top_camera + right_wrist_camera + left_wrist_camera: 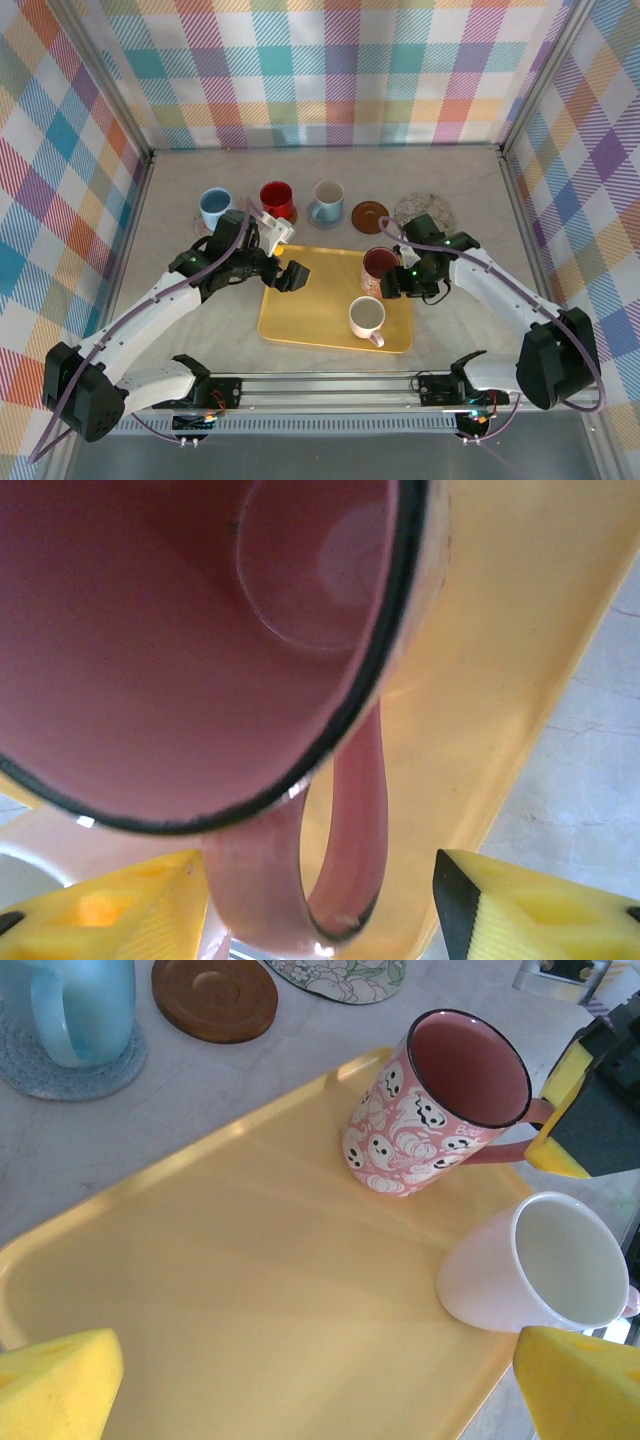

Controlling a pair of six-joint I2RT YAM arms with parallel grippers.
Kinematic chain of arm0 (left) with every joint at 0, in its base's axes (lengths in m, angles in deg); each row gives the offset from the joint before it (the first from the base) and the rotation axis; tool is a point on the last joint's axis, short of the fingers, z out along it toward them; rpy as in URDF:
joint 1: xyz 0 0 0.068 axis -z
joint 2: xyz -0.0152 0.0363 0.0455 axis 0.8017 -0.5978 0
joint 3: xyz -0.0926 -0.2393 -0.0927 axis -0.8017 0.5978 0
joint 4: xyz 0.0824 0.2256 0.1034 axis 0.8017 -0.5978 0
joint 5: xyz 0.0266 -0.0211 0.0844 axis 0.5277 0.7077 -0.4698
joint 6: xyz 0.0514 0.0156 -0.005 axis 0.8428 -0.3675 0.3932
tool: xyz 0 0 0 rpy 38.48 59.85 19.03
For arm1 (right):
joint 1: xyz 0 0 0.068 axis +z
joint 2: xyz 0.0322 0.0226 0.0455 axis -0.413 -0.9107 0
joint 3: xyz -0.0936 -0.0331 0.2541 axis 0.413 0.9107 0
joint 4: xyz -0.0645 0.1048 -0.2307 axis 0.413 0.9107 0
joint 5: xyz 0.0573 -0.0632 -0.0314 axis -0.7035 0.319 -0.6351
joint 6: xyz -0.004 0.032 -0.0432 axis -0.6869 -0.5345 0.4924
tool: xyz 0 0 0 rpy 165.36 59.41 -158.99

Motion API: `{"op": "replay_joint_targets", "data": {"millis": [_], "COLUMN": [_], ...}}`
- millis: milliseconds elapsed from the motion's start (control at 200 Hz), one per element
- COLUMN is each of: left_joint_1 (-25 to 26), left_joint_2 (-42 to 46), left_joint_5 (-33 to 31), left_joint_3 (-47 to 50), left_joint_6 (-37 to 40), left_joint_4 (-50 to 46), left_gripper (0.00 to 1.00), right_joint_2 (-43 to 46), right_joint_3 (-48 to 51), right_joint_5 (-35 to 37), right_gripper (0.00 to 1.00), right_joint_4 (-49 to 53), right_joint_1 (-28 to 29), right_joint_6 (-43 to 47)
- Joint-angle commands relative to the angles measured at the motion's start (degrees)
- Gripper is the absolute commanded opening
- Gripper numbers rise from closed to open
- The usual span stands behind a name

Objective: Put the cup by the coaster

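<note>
Top view: tray (pixel 310 325) is bare at lower left, so we see passing room there. Left gripper (pixel 291 277) hangs over its upper left. Right half is crowded: pink mug (pixel 379 264), white mug (pixel 367 317) just below, right gripper (pixel 393 284) straddling the pink handle. Row of mugs (pixel 276 199) lines the back; brown coaster (pixel 370 215) lies bare, upper centre-right.

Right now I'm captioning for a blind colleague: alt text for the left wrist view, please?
A pink ghost-patterned mug stands on a yellow tray, the right gripper straddling its handle with yellow pads. A white cup sits beside it; beyond the tray are a blue cup on a grey coaster and a bare brown coaster.
</note>
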Motion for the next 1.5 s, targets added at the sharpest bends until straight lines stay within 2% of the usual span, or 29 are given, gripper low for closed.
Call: {"op": "replay_joint_targets", "data": {"millis": [0,375,675,1080,1495], "left_joint_1": [-0.04,-0.04,-0.04,-0.04,0.0], "left_joint_2": [-0.8,-3.21,-3.71,-4.09,-4.22], "left_joint_5": [1.07,0.59,0.06,-0.38,-0.68], "left_joint_3": [-0.89,-1.46,-1.61,-2.39,-2.44], "left_joint_6": [1.12,1.03,0.5,0.5,0.33], "left_joint_4": [0.91,1.24,1.81,1.38,1.56], "left_gripper": [1.0,1.0,1.0,1.0,1.0], "right_joint_2": [-1.53,-5.51,-4.04,-5.13,-1.95], "right_joint_3": [-0.87,-0.68,0.46,0.88,1.86], "right_joint_5": [1.32,6.05,8.28,10.5,11.82], "right_gripper": [0.6,0.49,0.42,0.41,0.21], "right_joint_4": [-1.8,-4.71,-8.22,-9.21,-10.92], "right_joint_1": [1.03,4.67,6.03,6.94,7.82], "right_joint_6": [-0.38,0.48,1.53,2.93,3.49]}}
